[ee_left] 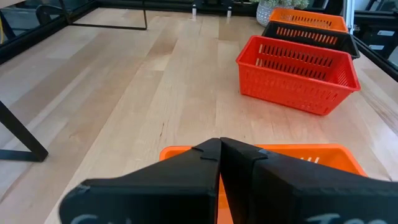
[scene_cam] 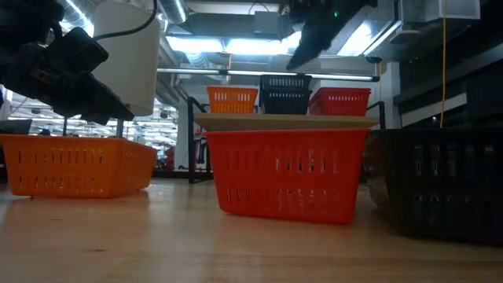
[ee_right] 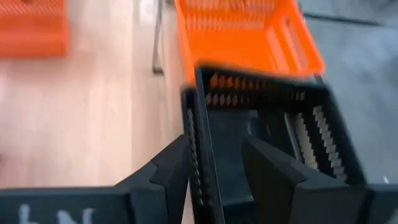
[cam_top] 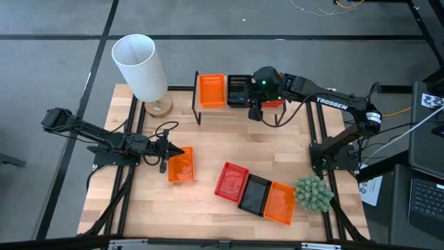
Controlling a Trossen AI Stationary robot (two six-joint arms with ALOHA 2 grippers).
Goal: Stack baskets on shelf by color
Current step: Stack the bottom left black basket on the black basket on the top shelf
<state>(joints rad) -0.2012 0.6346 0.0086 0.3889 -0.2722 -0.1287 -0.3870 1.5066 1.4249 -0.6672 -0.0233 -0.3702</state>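
The shelf [scene_cam: 283, 119] carries an orange basket [cam_top: 211, 90], a stack of two black baskets [cam_top: 239, 90] and a red basket [scene_cam: 339, 101] side by side. My right gripper [ee_right: 214, 168] is open and hovers just above the upper black basket's near wall [ee_right: 199, 149], one finger to each side; the low view shows a gap between the right gripper [scene_cam: 295, 64] and the basket. My left gripper [ee_left: 219, 155] is shut and hangs just over the left rim of an orange basket [cam_top: 181, 165] that stands on the table. A red basket [cam_top: 231, 180], a black one [cam_top: 255, 193] and an orange one [cam_top: 279, 203] stand in a row.
A white lamp [cam_top: 142, 69] stands at the table's far left corner, left of the shelf. A green plant [cam_top: 313, 193] sits by the right edge, beside the row of three baskets. Bare wood lies between the shelf and the baskets on the table.
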